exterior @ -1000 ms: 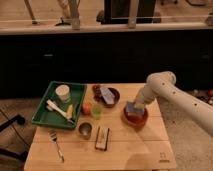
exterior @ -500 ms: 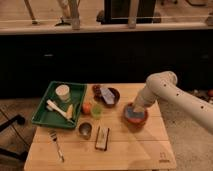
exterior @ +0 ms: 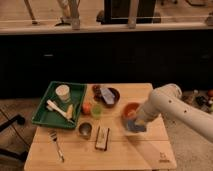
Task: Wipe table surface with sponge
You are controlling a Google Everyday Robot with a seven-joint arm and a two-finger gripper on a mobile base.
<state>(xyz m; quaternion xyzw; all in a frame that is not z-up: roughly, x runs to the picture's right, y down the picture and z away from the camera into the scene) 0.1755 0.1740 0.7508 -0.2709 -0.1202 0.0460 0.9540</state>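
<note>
The pale wooden table surface has a small dark mark near its front right corner. My white arm reaches in from the right. My gripper is at the front edge of the orange bowl, shut on the dark-blue sponge. The sponge hangs at the gripper's tip, just in front of the bowl. I cannot tell whether it touches the wood.
A green tray with a white cup and utensils stands at the left. A dark bowl holds a paler grey-blue piece. A green cup, metal cup, brown-and-white block and fork lie mid-table.
My gripper has moved from above the orange bowl toward the table's front, carrying the sponge slightly up and past the bowl's front rim.
</note>
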